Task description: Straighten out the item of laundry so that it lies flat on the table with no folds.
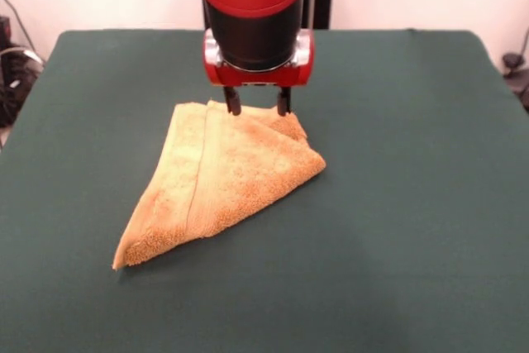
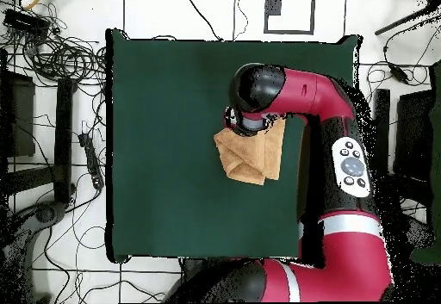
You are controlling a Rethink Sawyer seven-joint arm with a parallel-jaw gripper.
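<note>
The item of laundry (image 1: 223, 179), a golden-orange terry towel, lies folded over itself into a rough triangle on the green table (image 1: 413, 204). One point reaches toward the near left, and a doubled layer bunches at its far right corner. My gripper (image 1: 258, 107) hangs at a tilt over the towel's far edge. It is open, and its fingertips (image 1: 232, 106) hover well above the cloth. In the overhead view the towel (image 2: 254, 158) shows as a folded patch on the table (image 2: 164, 145), and the arm's wrist (image 2: 254, 94) hides the gripper.
The red arm (image 2: 344, 154) runs along the table's right side in the overhead view. Cables and dark equipment (image 2: 52, 51) lie on the floor beyond the table's left edge. More gear stands off the table's corners in the front view.
</note>
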